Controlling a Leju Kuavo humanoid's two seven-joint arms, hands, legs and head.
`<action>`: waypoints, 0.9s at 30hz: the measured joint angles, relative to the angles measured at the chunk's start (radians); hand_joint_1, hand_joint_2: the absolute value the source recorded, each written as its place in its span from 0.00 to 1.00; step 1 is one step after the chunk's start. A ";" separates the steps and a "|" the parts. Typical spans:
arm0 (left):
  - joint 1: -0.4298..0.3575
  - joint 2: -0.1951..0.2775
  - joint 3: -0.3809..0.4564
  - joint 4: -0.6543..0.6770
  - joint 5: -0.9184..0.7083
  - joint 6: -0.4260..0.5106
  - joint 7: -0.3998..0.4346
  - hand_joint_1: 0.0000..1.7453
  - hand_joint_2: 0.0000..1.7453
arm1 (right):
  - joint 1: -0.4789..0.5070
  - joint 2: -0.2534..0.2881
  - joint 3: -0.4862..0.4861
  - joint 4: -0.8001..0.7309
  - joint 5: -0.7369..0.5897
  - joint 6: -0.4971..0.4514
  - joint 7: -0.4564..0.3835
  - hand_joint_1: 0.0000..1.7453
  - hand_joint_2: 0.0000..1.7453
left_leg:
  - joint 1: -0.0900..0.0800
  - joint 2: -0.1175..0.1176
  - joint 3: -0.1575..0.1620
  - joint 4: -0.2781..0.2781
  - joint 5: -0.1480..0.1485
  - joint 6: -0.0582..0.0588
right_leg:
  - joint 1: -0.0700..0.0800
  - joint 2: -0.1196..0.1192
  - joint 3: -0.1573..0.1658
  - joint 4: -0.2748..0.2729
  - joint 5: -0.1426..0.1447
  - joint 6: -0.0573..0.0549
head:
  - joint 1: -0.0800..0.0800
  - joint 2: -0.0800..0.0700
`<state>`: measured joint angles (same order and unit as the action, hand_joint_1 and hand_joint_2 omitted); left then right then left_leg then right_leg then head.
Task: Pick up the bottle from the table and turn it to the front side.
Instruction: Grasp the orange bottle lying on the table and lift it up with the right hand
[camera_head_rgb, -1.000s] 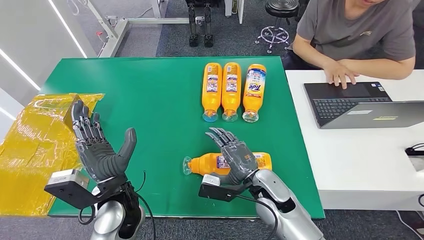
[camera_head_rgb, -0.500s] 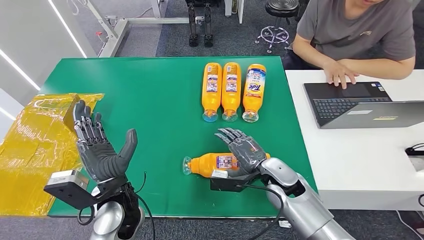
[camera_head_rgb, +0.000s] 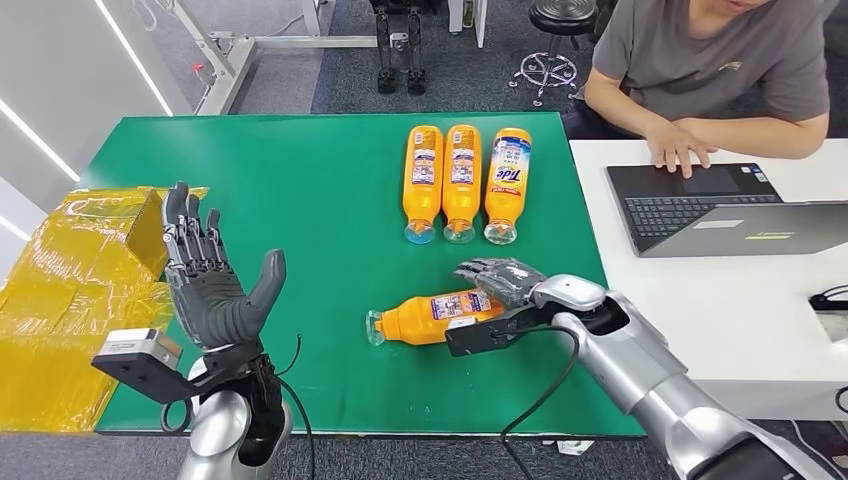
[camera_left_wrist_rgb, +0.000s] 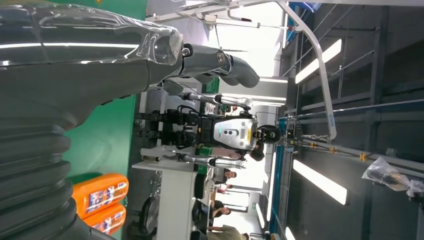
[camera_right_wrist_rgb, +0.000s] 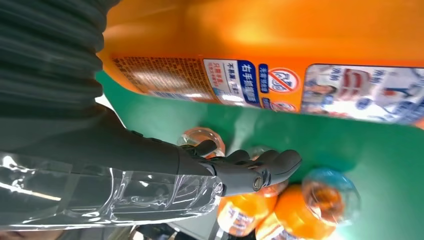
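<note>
Four orange bottles lie on the green counter (camera_head_rgb: 300, 190). Three of them (camera_head_rgb: 462, 182) rest side by side near its far edge, caps toward the robot, touching or nearly touching one another. The fourth, the task's bottle (camera_head_rgb: 432, 317), lies on its side nearer the robot, slightly tilted, its clear cap pointing to the robot's left and its printed label facing up.

At the bottle's base end sits the right hand (camera_head_rgb: 500, 282), palm turned over the bottle's far side with the dark fingers (camera_head_rgb: 478, 270) open. In the right wrist view the bottle's orange body and label sit right against the hand, while the fingers (camera_right_wrist_rgb: 260, 170) reach past it over the green surface; they are not closed around the bottle.

Raised above the counter's near left corner is the left hand (camera_head_rgb: 215, 290), palm facing the head camera, its fingers (camera_head_rgb: 190, 235) straight and spread apart with the thumb out to the side, holding nothing.

Yellow crinkled wrapping (camera_head_rgb: 70, 290) lies on the counter at the robot's left. To the right stands a white desk (camera_head_rgb: 720, 330) with an open laptop (camera_head_rgb: 715, 208), where a seated person (camera_head_rgb: 720, 60) rests a hand on the keyboard.
</note>
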<state>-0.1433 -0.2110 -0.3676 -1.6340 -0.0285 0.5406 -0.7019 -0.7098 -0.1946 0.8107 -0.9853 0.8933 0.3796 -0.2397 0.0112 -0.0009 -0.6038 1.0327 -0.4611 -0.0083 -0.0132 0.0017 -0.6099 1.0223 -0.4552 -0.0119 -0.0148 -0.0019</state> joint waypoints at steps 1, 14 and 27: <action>-0.004 0.000 0.000 0.002 0.002 0.001 0.000 0.00 1.00 | -0.020 0.000 0.013 0.024 -0.007 0.012 -0.007 0.00 1.00 | 0.000 0.000 0.000 0.000 0.000 0.000 | 0.000 0.000 0.000 0.000 0.000 0.000 | 0.000 0.000; -0.018 0.000 0.003 0.014 0.014 0.036 0.000 0.00 1.00 | -0.211 0.041 0.177 0.290 -0.117 0.104 -0.053 0.00 1.00 | 0.000 -0.001 0.000 0.000 0.000 0.000 | 0.000 0.000 0.000 0.000 0.000 0.000 | 0.000 0.000; -0.016 0.000 0.009 0.014 0.016 0.051 0.000 0.00 1.00 | -0.245 0.066 0.256 0.380 -0.173 0.101 -0.057 0.83 1.00 | 0.000 -0.001 0.000 0.000 0.000 0.000 | 0.000 0.000 0.000 0.000 0.000 0.000 | 0.000 0.000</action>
<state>-0.1597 -0.2110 -0.3587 -1.6197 -0.0122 0.5913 -0.7019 -0.9548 -0.1289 1.0669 -0.6056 0.7207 0.4806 -0.2969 0.0112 -0.0016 -0.6040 1.0327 -0.4610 -0.0084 -0.0132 0.0014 -0.6099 1.0224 -0.4552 -0.0119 -0.0149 -0.0019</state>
